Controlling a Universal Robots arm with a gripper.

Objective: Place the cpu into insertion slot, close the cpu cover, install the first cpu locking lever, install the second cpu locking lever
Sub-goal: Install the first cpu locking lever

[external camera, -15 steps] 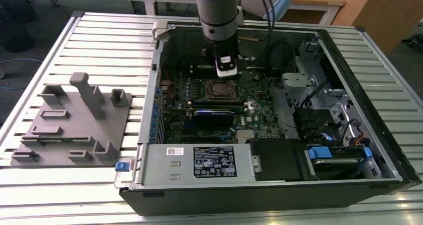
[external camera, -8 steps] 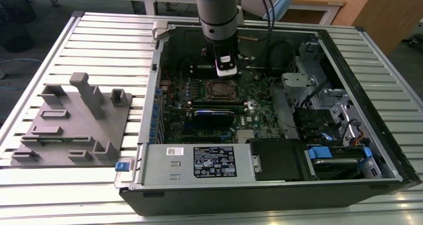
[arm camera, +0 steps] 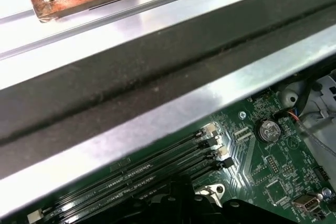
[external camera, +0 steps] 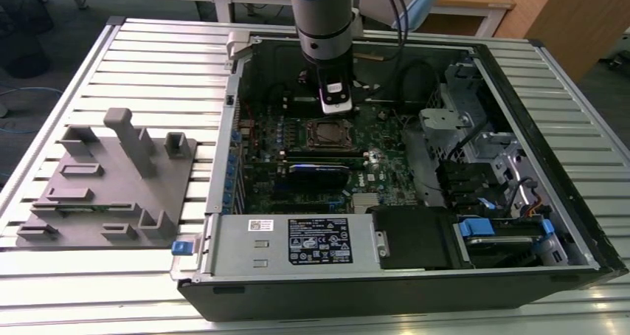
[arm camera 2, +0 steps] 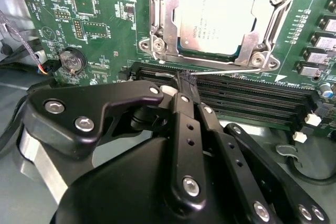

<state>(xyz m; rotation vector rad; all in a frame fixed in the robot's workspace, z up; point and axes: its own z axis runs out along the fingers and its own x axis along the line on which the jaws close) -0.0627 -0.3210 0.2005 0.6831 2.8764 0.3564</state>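
Gripper (arm camera 2: 184,77): black linkages were seen closest in the second wrist view; the fingers were drawn together to a single tip, with no gap visible between them.
Tip contact: the tip was set against a thin locking lever (arm camera 2: 231,71), at the edge of the socket; whether the rod was pinched or only touched could not be told.
Cpu (arm camera 2: 218,17): it was found seated flat in the insertion slot (arm camera 2: 242,51), silvery top up.
Cpu cover (arm camera 2: 168,24): the metal frame was laid down around the chip, and the chip showed through its cut-out.
Exterior placing: the gripper (external camera: 335,106) was hung inside the open computer case (external camera: 221,158), with the cpu (external camera: 328,133) at 6 o'clock from it and just beside it; a grey fixture block (external camera: 108,187) was left at 9 o'clock, well apart on the table (external camera: 147,54).
Risk, slip: the springy rod could be lost from so narrow a tip if it were pushed off-centre, and the circuit board (arm camera 2: 105,35) could be struck.
Risk, neighbours: the memory slots (arm camera 2: 247,95) lay directly under the fingers, so a descent carried too far was judged likely to scrape them.
Risk, cover: if the lever missed its hook, the cover could be sprung up and the chip left unclamped.
Coin cell (arm camera 2: 71,60): it was judged far enough aside to be safe.
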